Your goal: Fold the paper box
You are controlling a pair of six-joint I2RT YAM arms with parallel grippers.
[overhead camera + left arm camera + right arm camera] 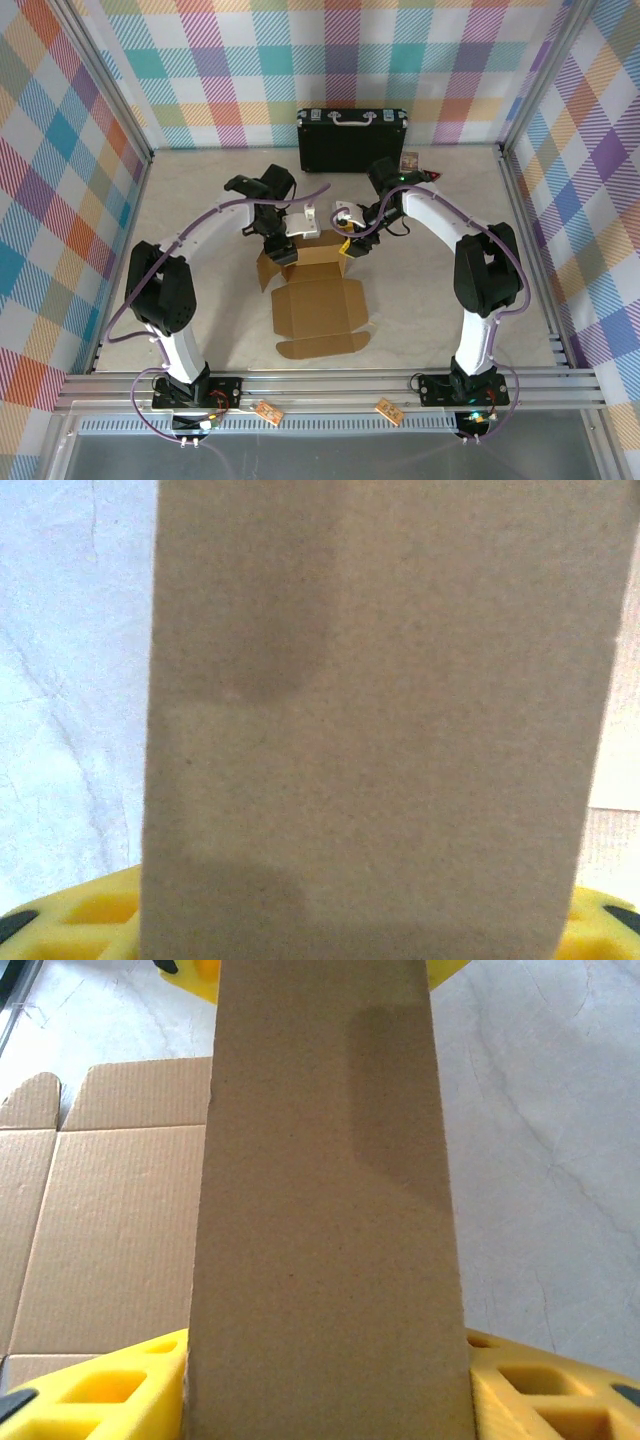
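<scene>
Paper box (315,300) — located mid-bench (200,300), in front of the black case (352,140). Its near panels lie flat, pointing toward the arm bases. Left fingers (70,920) sit against both edges of the raised back panel at its left end (370,730), holding it at moderate width. Right fingers (540,1400) hold the same panel's right end (330,1210) the same way — one finger on each edge.

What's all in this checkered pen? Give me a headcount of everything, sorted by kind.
robot arms: 2, the left arm and the right arm
cardboard box, partly folded: 1
black case: 1
orange tags on the front rail: 2
small items beside the case, too small to identify: 2
Total: 8
</scene>
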